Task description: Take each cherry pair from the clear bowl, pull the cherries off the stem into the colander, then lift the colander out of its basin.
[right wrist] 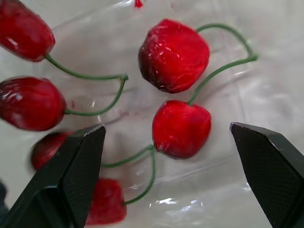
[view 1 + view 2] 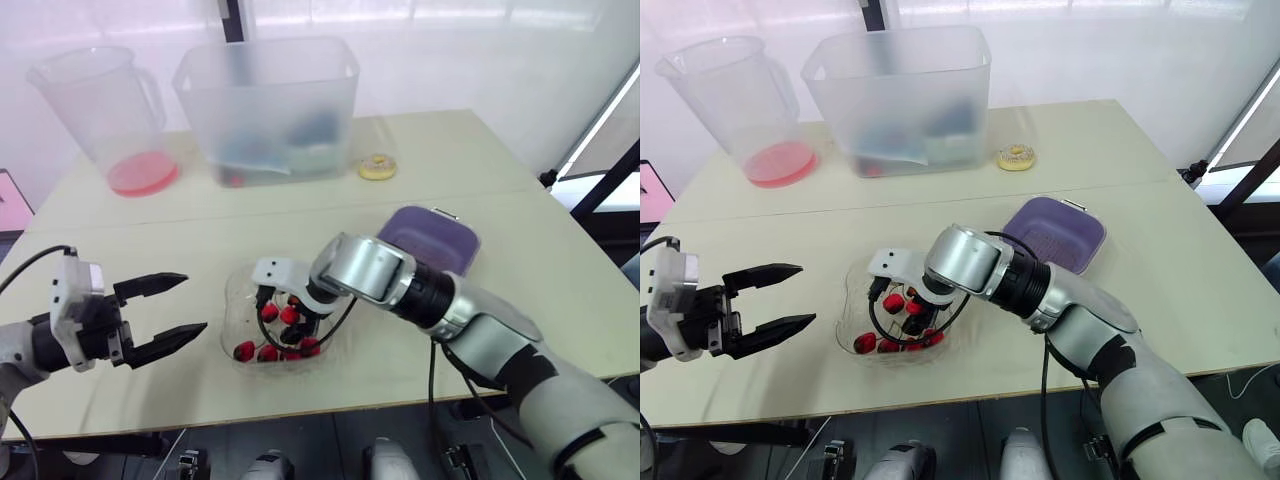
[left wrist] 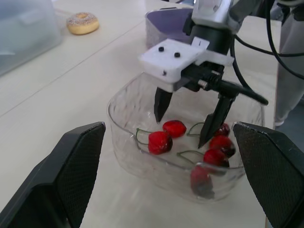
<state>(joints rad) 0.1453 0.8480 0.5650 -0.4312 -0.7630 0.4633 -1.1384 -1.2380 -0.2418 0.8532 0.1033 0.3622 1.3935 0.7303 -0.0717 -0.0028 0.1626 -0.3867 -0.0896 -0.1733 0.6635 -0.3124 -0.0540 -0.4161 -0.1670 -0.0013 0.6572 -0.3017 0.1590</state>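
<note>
The clear bowl [image 2: 234, 312] sits near the table's front edge and holds several red cherries [image 3: 159, 142] joined in pairs by green stems. My right gripper [image 2: 286, 322] reaches down into the bowl and is open, its fingertips just above the fruit. In the right wrist view one cherry pair [image 1: 181, 128] lies between its fingers [image 1: 71, 175], untouched. My left gripper [image 2: 195, 302] hovers open just left of the bowl, holding nothing. The purple colander [image 2: 440, 240] rests in its basin behind and to the right of the bowl.
At the back of the table stand a large clear tub [image 2: 270, 110] and a clear pitcher [image 2: 115, 110] with a pink bottom. A small donut [image 2: 377, 166] lies right of the tub. The table's front edge runs just below the bowl.
</note>
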